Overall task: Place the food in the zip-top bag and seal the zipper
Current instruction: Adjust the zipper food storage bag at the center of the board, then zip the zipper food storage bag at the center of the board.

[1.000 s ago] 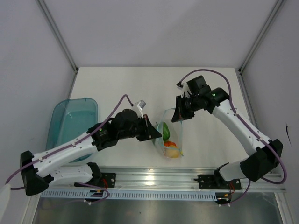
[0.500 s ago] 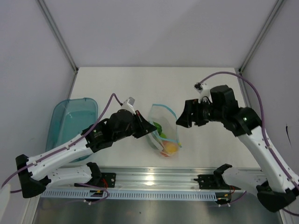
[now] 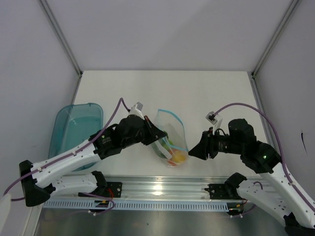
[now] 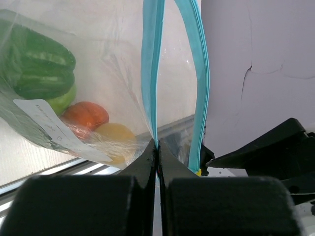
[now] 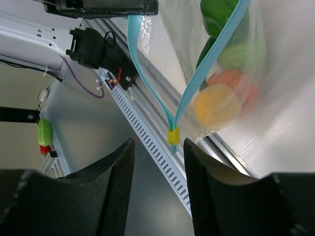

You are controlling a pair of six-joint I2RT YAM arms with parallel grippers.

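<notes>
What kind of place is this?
Probably a robot test booth, not a kitchen: two white robot arms bolted to a metal rail, blank grey wall panels, and toy food in a clear plastic bag.

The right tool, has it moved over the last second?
Yes. The right tool has come from mid-table toward the metal rail at the near edge, and now sits beside the zip-top bag.
</notes>
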